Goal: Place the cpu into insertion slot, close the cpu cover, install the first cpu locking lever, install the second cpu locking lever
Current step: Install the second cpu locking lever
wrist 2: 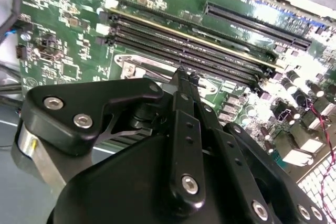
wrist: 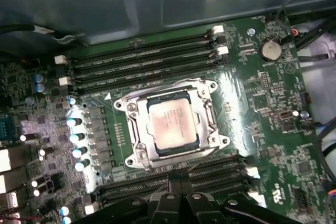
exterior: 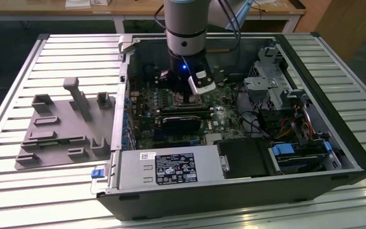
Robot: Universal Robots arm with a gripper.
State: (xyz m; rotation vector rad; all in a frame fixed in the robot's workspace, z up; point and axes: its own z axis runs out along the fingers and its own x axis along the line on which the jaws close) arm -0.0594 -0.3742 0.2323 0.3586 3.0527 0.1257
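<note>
Cpu (wrist: 172,125): lay flat in the insertion slot (wrist: 142,157), framed by the cpu cover (wrist: 206,113). Judged light, stiff and fragile, best taken by opposite edges. Gripper (exterior: 194,95): hung upper middle of the exterior view, just beside the slot, fingers (wrist: 169,183) pressed together, empty.
</note>
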